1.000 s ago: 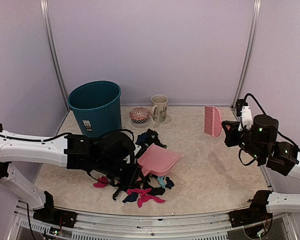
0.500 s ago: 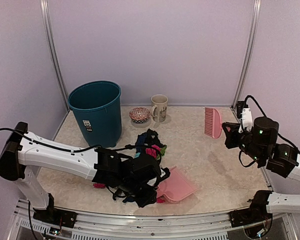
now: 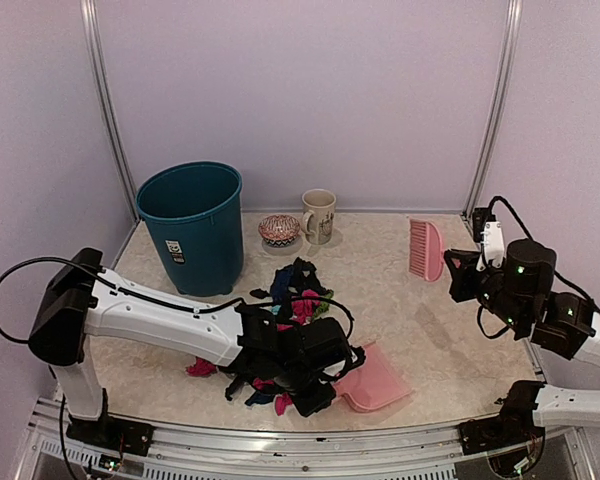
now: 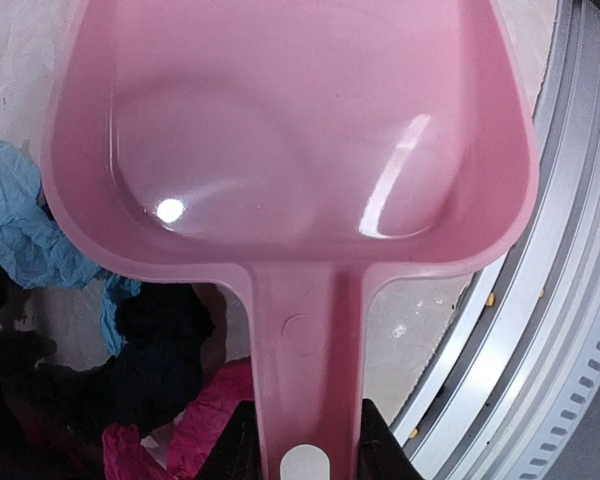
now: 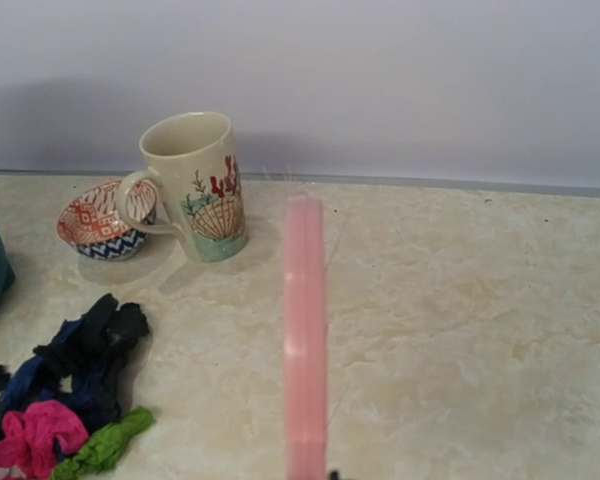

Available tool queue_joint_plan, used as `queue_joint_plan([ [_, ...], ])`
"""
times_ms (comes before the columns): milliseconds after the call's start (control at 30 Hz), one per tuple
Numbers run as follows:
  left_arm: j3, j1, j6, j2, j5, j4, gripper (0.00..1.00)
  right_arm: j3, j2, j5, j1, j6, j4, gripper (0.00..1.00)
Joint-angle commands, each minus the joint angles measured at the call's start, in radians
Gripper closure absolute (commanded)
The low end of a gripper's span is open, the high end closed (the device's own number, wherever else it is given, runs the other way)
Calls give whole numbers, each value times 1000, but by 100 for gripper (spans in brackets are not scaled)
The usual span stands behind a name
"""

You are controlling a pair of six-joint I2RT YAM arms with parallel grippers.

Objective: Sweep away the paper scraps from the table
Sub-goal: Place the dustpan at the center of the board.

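**Obscured areas.** The left tool is cut off at the bottom edge of the left wrist view, where only its two dark finger ends show. From above, the left arm hides part of the scrap pile beneath it. The fingers of the right tool are almost out of the right wrist view. There the pink brush appears edge-on as a blurred bar running forward from the tool.

**Tool state.** The left tool is clamped on the handle of the pink dustpan, one finger on each side. The right tool is clenched on the brush handle, with the brush head standing beyond it.

**Containers.** The dustpan tray, straight ahead of the left tool, shows only bare glossy plastic with glare spots. The inside of the teal waste bin is dark, so its contents cannot be made out. The contents of the shell-print mug and the patterned bowl, far ahead and left of the right tool, are also hidden by the viewing angle.

**Task material.** The paper scraps are crumpled twists in black, navy, magenta, teal and green. They lie on the tabletop in two clusters, one beyond the left tool and one under and beside it. In the left wrist view they sit left of the dustpan handle. The metal rail runs along the dustpan's right side.
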Motion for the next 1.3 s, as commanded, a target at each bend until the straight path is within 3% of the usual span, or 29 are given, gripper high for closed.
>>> queue_joint_plan([
  [0, 55, 8, 63, 45, 8, 40, 100, -7, -25, -2, -11, 11, 20, 100],
  [367, 139, 13, 66, 80, 111, 86, 99, -11, -24, -8, -10, 21, 20, 100],
  [933, 358, 35, 81, 265, 77, 25, 98, -5, -48, 0, -10, 0, 7, 100],
  [1267, 390, 40, 100, 311, 28, 49, 92, -10, -73, 6, -11, -3, 1, 100],
])
